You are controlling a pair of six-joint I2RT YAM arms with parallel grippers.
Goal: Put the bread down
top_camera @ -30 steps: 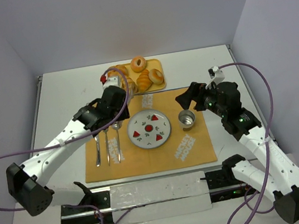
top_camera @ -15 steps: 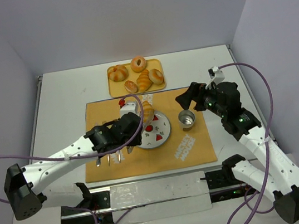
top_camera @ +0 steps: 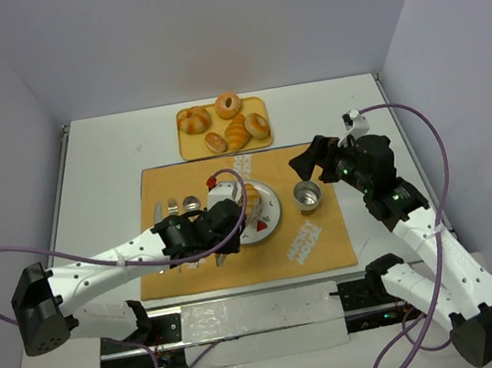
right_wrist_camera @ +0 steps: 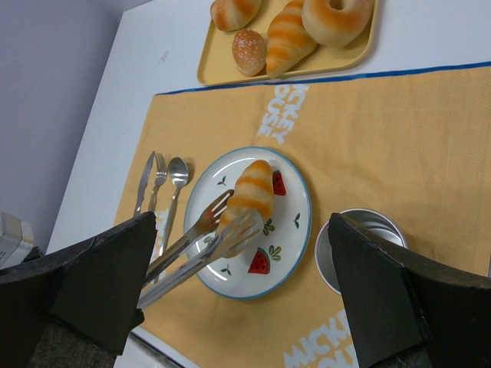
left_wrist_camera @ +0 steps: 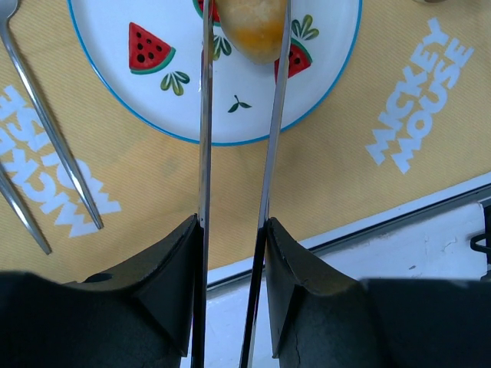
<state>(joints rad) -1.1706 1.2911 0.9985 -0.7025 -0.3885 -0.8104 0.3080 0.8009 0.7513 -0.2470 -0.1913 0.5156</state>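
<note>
The bread, a golden-orange croissant (top_camera: 250,199), lies on the watermelon-patterned plate (top_camera: 274,209) in the middle of the orange placemat. My left gripper (top_camera: 218,222) is shut on metal tongs (right_wrist_camera: 201,236). The tong tips flank the croissant's near end (right_wrist_camera: 252,192); in the left wrist view the blades (left_wrist_camera: 205,115) touch both sides of the croissant (left_wrist_camera: 257,23). I cannot tell whether they still squeeze it. My right gripper (top_camera: 304,164) is open and empty, hovering above the metal cup (top_camera: 307,197).
A yellow tray (top_camera: 195,141) at the back holds doughnuts, a small bun and another croissant (top_camera: 237,133). A knife, fork and spoon (right_wrist_camera: 159,181) lie on the placemat left of the plate. The cup (right_wrist_camera: 360,230) stands just right of the plate.
My left arm carried the croissant in the tongs from the tray area back to the plate and lowered it there. The right arm has not moved.
</note>
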